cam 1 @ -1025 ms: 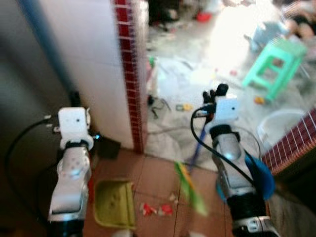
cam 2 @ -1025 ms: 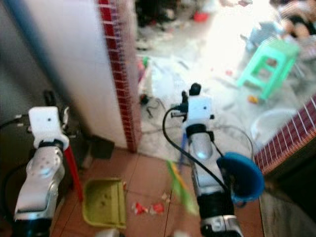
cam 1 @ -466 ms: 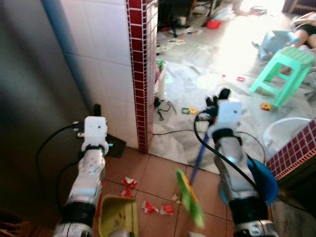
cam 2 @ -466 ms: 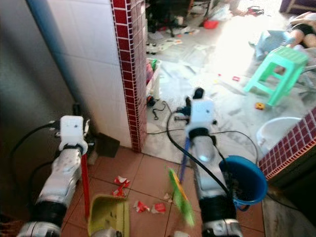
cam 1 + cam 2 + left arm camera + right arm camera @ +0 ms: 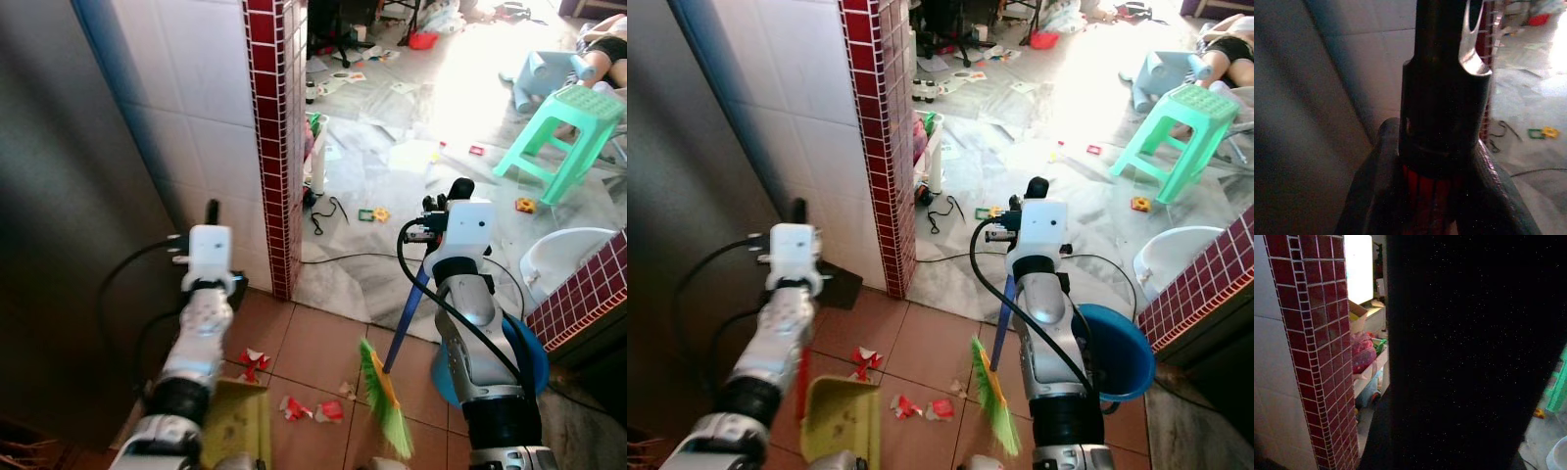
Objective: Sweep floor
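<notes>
My left gripper is shut on the red, black-topped handle of a yellow-green dustpan, which rests on the terracotta tiles at the lower left. My right gripper is shut on the blue stick of a broom. The broom's green and yellow bristles touch the tiles between my arms. Red and white scraps lie just beyond the pan. More scraps lie between the pan and the bristles.
A red-tiled pillar and a white tiled wall stand ahead on the left. A blue bucket and a low red-tiled wall sit by my right arm. Beyond are a white basin, a green stool, cables, litter, and a person lying down.
The view has shifted and sharpened, so the camera moved. My left arm has drifted a little right, toward the pillar. The broom stays on the tiles by the scraps.
</notes>
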Robot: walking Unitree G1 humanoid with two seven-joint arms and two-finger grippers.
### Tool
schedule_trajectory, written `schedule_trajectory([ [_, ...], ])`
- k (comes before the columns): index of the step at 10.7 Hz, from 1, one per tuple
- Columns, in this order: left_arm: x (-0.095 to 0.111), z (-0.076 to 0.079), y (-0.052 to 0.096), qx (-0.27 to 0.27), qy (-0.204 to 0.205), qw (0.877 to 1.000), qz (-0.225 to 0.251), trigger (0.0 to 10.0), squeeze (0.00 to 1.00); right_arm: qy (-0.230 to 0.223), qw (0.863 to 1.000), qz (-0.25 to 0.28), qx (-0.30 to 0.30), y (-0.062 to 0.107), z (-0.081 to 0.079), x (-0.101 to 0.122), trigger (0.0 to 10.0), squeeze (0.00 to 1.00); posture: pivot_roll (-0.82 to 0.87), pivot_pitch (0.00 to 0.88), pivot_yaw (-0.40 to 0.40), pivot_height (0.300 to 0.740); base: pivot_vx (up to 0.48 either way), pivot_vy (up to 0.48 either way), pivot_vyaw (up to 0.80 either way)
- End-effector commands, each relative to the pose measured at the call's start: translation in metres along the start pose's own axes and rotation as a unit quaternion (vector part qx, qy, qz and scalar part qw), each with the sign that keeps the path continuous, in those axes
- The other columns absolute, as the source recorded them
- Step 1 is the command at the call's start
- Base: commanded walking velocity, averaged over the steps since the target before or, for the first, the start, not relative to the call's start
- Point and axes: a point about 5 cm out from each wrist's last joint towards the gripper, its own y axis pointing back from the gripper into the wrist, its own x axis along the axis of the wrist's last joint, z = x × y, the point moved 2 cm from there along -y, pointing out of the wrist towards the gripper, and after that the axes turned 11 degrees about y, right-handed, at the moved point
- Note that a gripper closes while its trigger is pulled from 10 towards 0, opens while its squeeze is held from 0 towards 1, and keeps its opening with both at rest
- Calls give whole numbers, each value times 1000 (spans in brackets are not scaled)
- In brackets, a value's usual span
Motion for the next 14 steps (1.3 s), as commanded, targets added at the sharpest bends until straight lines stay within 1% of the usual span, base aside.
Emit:
schedule_trajectory([
  [1, 0, 22, 1, -27, 45, 999, -2, 10000, 0, -26, 1000, -4, -8, -4, 0, 5, 10000, 0, -127, 71, -6, 740, 0, 0, 0],
  [2, 0, 30, 3, -39, 49, 998, -2, 10000, 0, -41, 999, -12, -9, -5, -3, 4, 10000, 0, -129, 68, -7, 740, 0, 0, 0],
  [3, -4, 37, 3, -51, 47, 998, -9, 10000, 0, -78, 996, -29, -13, -6, -7, 3, 10000, 0, -132, 61, -8, 740, 0, 0, 0],
  [4, -5, 37, 3, -52, 48, 997, -12, 10000, 0, -92, 995, -33, -15, -7, -9, 3, 10000, 0, -134, 58, -6, 740, 0, 0, 0],
  [5, -8, 37, 1, -51, 54, 997, -18, 10000, 0, -133, 990, -48, -24, -9, -12, 3, 10000, 0, -142, 53, -2, 740, 0, 0, 0],
  [6, -8, 39, 0, -54, 55, 997, -20, 10000, 0, -157, 986, -53, -27, -11, -13, 6, 10000, 0, -145, 48, 1, 740, 0, 0, 0],
  [8, -10, 41, -1, -59, 55, 996, -23, 10000, 0, -200, 978, -55, -28, -20, -15, 22, 10000, 0, -149, 43, 6, 740, 0, 0, 0],
  [9, -10, 41, -2, -61, 57, 996, -25, 10000, 0, -215, 975, -53, -18, -26, -18, 33, 10000, 0, -151, 39, 9, 740, 0, 0, 0],
  [10, -10, 41, -3, -62, 57, 996, -25, 10000, 0, -229, 972, -58, 2, -30, -22, 39, 10000, 0, -150, 35, 11, 740, 0, 0, 0],
  [11, -10, 42, -3, -62, 58, 996, -24, 10000, 0, -205, 977, -39, 37, -34, -26, 49, 10000, 0, -153, 31, 11, 740, 0, 0, 0],
  [12, -10, 42, -4, -62, 59, 996, -23, 10000, 0, -153, 986, 2, 68, -34, -28, 60, 10000, 0, -152, 29, 12, 740, 0, 0, 0],
  [13, 4, 40, -6, -57, 51, 997, 21, 10000, 0, -96, 990, 60, 88, -33, -27, 75, 10000, 0, -155, 26, 8, 740, 0, 0, 0],
  [14, 17, 40, -9, -56, 45, 996, 52, 10000, 0, -63, 989, 94, 92, -31, -25, 82, 10000, 0, -155, 26, 7, 740, 0, 0, 0],
])
